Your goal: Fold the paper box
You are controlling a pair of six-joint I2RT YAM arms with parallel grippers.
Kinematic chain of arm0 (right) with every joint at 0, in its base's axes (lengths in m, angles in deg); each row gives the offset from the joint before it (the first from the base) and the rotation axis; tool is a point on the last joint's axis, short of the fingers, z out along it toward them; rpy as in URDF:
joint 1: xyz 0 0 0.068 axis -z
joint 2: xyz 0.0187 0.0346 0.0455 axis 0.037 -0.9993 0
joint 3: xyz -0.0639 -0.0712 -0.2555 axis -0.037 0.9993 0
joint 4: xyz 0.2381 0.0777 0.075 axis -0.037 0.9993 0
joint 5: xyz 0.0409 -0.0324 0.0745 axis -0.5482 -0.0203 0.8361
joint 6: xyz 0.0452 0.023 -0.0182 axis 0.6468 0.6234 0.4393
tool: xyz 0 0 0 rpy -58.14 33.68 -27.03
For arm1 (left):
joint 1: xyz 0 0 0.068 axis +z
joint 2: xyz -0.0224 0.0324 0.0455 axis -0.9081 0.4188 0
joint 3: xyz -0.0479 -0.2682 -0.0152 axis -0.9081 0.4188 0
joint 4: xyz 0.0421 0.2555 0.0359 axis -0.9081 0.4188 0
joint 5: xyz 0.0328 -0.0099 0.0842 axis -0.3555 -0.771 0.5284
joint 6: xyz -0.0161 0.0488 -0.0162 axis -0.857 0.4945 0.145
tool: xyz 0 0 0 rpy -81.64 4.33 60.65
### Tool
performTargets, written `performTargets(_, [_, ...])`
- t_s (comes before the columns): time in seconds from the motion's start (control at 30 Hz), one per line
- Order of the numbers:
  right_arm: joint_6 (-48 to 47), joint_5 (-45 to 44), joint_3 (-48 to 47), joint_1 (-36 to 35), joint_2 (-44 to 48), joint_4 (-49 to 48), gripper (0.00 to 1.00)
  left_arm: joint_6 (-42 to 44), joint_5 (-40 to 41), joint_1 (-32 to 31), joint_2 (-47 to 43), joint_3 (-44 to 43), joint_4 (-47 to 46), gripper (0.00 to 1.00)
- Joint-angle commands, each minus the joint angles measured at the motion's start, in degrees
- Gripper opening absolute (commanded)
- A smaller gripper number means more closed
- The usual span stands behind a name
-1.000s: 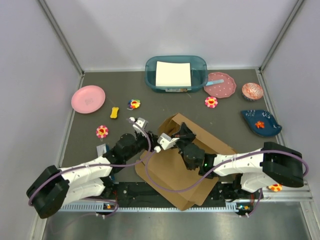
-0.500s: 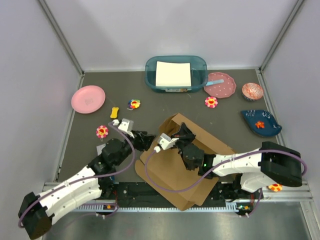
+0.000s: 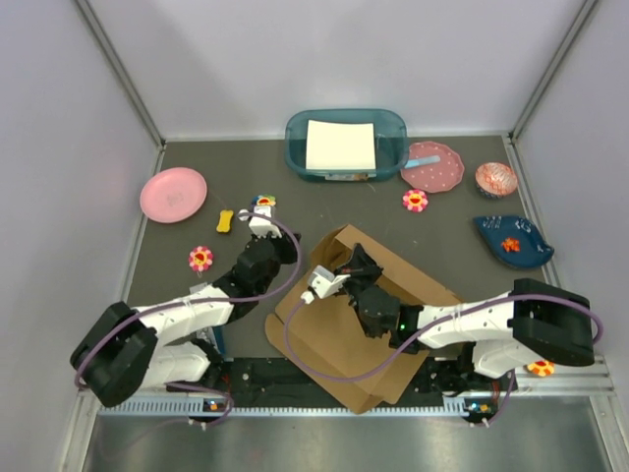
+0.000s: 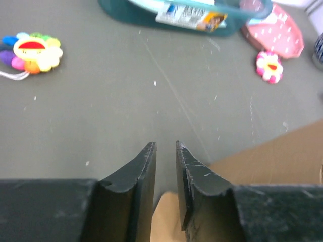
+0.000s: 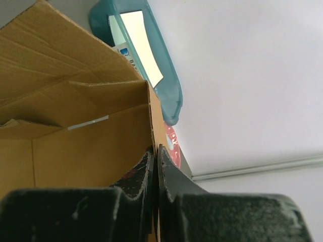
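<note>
The paper box (image 3: 369, 329) is a brown cardboard piece lying partly folded at the table's near middle, with a raised wall at its far left corner. My right gripper (image 3: 356, 260) is shut on the top edge of that wall; in the right wrist view the cardboard edge (image 5: 151, 116) runs down between the closed fingers (image 5: 155, 148). My left gripper (image 3: 283, 258) hovers just off the box's far left corner. Its jaws (image 4: 165, 144) stand a narrow gap apart with nothing between them. Cardboard (image 4: 282, 156) shows below and to the right of them.
A teal bin (image 3: 393, 128) holding a white sheet stands at the back. Also on the table are a pink plate (image 3: 174, 194), a rainbow flower (image 4: 33, 50), a yellow piece (image 3: 226, 220), a red flower (image 3: 200, 259), a dotted pink plate (image 3: 432, 167), a pink flower (image 3: 415, 201) and a blue dish (image 3: 513, 243).
My left gripper left the box's left edge, drew back to the left, then moved toward the far side, and its jaws narrowed. The right gripper and the box kept still.
</note>
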Motion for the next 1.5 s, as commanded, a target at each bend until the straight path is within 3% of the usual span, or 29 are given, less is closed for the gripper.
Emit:
performTargets(0.0, [5.2, -0.3, 1.1, -1.5, -0.9, 3.7, 0.0, -2.0, -3.4, 1.7, 4.9, -3.1, -14.4, 0.25])
performTargets(0.13, [5.3, -0.5, 1.1, -1.6, -1.2, 3.6, 0.0, -4.9, -10.4, 1.6, 9.2, -1.1, -21.4, 0.2])
performTargets(0.4, [5.4, -0.3, 0.8, -1.6, -1.8, 3.7, 0.0, -14.8, -24.8, 1.4, 18.1, 6.0, -41.1, 0.22])
performTargets(0.73, [7.2, -0.2, 0.2, -2.2, -1.5, 5.2, 0.0, -17.2, -28.8, -1.0, 22.6, 8.4, -50.4, 0.27])
performTargets(0.9, [8.3, -0.4, -0.1, -2.5, -1.4, 6.5, 0.0, -16.8, -28.7, -1.9, 24.2, 7.7, -51.2, 0.32])
performTargets(1.07, [9.1, -0.5, -0.1, -2.5, -0.3, 8.3, 0.0, -13.7, -27.4, -1.9, 21.2, 9.6, -49.4, 0.5])
performTargets(1.2, [8.9, -0.7, -0.1, -2.5, 0.1, 8.6, 0.0, -10.8, -25.2, -1.9, 16.8, 11.9, -46.1, 0.58])
performTargets(1.47, [9.1, -0.2, -0.7, -2.5, -0.4, 8.4, 0.0, -5.3, -23.6, -2.0, 8.8, 13.7, -39.4, 0.63])
